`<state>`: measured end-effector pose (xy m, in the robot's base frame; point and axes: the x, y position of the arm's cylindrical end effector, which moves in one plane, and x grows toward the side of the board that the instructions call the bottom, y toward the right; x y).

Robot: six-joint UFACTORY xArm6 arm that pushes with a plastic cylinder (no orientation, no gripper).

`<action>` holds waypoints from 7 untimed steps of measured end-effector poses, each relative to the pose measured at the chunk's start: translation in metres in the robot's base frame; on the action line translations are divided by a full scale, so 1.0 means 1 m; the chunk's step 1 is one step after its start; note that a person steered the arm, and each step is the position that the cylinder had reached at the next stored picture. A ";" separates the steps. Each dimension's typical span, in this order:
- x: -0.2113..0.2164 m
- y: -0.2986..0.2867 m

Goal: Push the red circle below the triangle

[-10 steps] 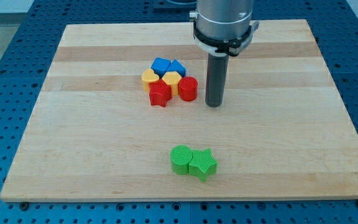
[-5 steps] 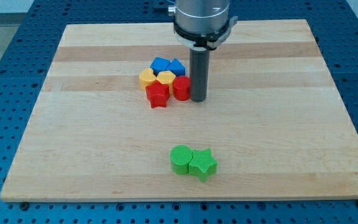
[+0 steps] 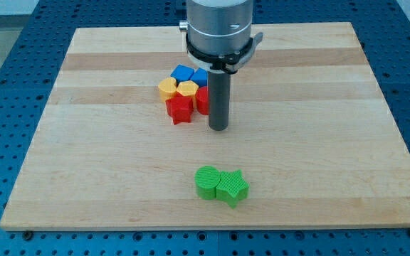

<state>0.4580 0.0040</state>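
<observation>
Cluster left of centre on the wooden surface, toward the far side. Leftmost is a yellow block, rounded, shape unclear. Next right, a red star on the near side and a yellow hexagon-like block behind it. Farther back sit two blue blocks: a blue cube and the blue triangle, partly hidden by the arm.

Red circle: between the red star and the rod, a small gap from the star, more than half of it visible. It lies on the near side of the triangle, about where the task wants it.

My tip is down on the surface just right of the red circle and slightly nearer. No claw on this rig, so nothing is clenched or released.

Near side, well apart: green circle touching green star.

Risk: any further leftward push would shove the circle into the star and shift the whole packed cluster, triangle included.
</observation>
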 end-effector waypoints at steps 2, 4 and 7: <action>-0.008 -0.001; -0.008 -0.019; -0.032 -0.024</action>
<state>0.4260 -0.0198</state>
